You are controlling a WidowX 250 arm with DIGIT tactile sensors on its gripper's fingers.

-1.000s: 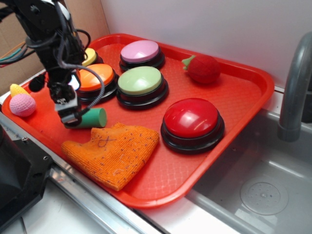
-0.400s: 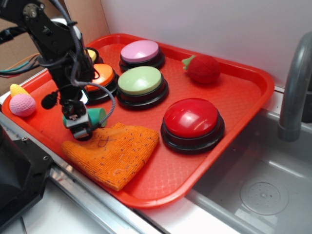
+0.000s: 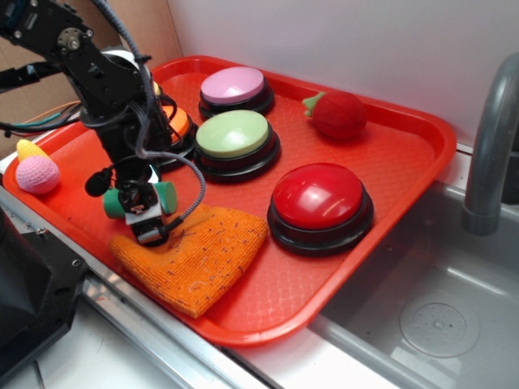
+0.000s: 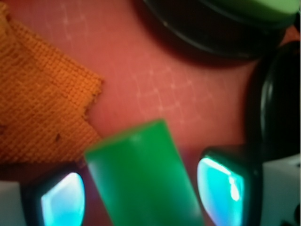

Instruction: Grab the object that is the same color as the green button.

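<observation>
You are at the grasp itself: the gripper (image 3: 139,212) is down over the green cylinder (image 4: 143,176) on the red tray (image 3: 389,162), and its jaws stand apart, one on each side of the cylinder, with a visible gap on either side in the wrist view. The cylinder lies on its side on the tray floor, just beside the orange cloth (image 3: 199,255) and in front of the green button (image 3: 233,134). Your next move, as I judge it, is to close squarely on the cylinder's body, then lift without snagging the cloth.
</observation>
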